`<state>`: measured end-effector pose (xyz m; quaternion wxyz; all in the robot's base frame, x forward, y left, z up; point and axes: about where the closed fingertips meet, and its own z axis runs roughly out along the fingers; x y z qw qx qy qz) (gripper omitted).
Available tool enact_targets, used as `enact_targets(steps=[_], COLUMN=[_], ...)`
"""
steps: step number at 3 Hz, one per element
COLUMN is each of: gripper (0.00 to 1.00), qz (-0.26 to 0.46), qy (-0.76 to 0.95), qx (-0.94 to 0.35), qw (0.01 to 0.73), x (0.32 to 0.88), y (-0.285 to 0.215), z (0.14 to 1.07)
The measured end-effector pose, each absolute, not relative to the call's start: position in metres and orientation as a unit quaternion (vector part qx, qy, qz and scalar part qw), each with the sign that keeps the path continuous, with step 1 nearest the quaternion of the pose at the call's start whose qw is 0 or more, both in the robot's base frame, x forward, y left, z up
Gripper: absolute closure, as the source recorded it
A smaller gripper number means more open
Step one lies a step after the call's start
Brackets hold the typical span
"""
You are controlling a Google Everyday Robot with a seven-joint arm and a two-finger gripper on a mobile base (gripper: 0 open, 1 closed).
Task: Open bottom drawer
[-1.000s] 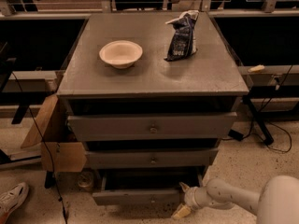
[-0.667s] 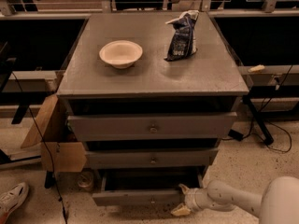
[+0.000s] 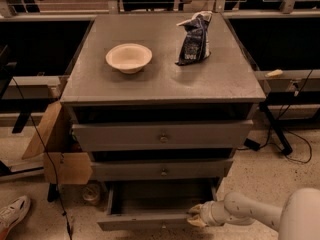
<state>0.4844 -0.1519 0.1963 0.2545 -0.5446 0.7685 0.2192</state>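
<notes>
**Bottom drawer stands open as robot gripper sits at its front corner**

The bottom drawer (image 3: 150, 204), lowest of three in a grey cabinet (image 3: 165, 81), juts well forward of the two fronts above it, showing a plain grey, dim interior. Its thin front panel lies near the lower edge of the view. The gripper (image 3: 196, 216) sits at the right end of that front panel, right against the corner. Whether it is clamped on the panel or merely beside it cannot be told. The robot's pale arm (image 3: 250, 211) reaches in from the lower right, running low above the speckled floor (image 3: 260, 174).

Directly above, the middle drawer (image 3: 125, 171) is slightly forward, a small round knob at its centre. The top drawer (image 3: 120, 136), the tallest front, is also a little out, with a dark gap under the cabinet's top.

On the cabinet's top, a pale bowl (image 3: 129, 58) stands left of centre, upright. A dark crumpled snack bag (image 3: 194, 39) lies to its right, well apart from it.

A cardboard box (image 3: 60, 159) leans against the cabinet's left side. A light shoe (image 3: 12, 211) shows at the lower left corner. Black cables (image 3: 295, 151) trail across the floor to the right.
</notes>
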Motion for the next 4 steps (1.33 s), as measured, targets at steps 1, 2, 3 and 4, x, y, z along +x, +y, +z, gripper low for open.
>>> enact_targets(steps=[1, 2, 3, 4], gripper=[1.0, 1.0, 0.82, 0.58], qz=[0.219, 0.216, 0.215, 0.213], qy=[0.768, 0.77, 0.771, 0.772], qx=[-0.545, -0.544, -0.541, -0.539], qw=[0.254, 0.255, 0.257, 0.26], x=[0.485, 0.476, 0.472, 0.467], y=[-0.154, -0.159, -0.163, -0.167], z=[0.197, 0.193, 0.191, 0.192])
